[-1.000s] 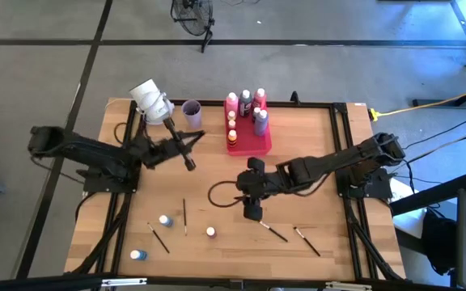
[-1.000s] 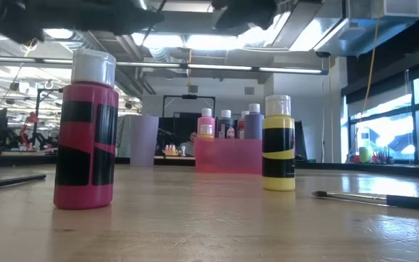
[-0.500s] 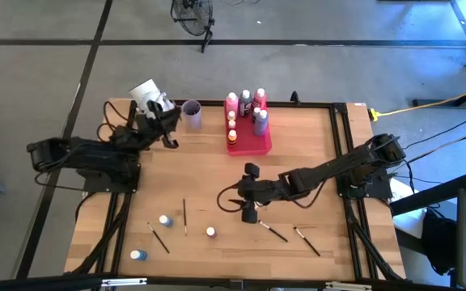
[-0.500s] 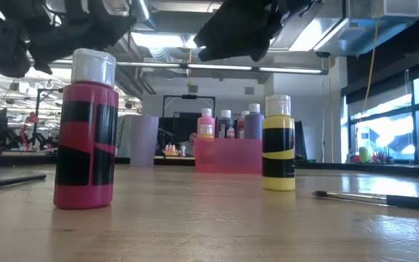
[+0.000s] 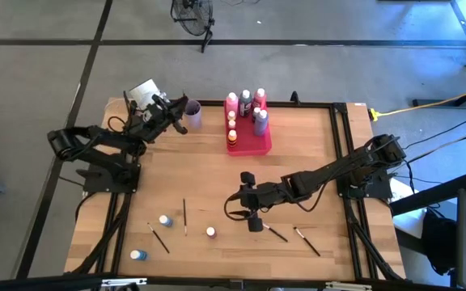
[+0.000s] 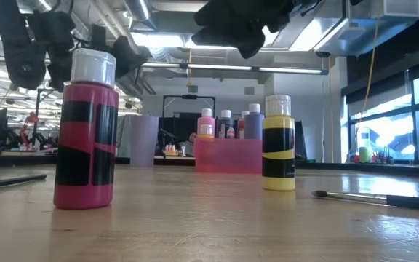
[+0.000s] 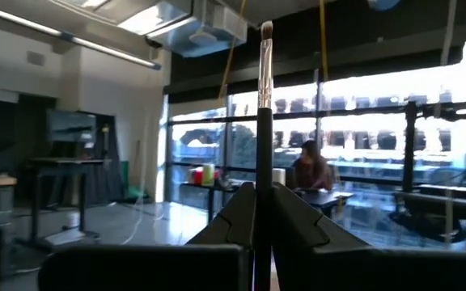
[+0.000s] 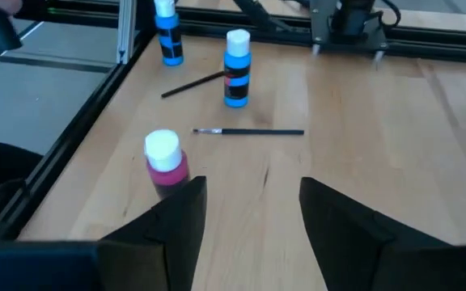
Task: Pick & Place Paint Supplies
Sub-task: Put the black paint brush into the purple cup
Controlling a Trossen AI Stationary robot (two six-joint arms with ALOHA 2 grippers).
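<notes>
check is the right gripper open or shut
Open: the right gripper's two dark fingers stand apart, bare table between them, nothing held.

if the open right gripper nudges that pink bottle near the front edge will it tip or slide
The pink bottle stands upright, taller than wide, so a nudge near its white cap would probably tip it; low down it may slide. Being round, it would likely roll once on the table. The open right gripper looks wide enough to straddle it.
</notes>
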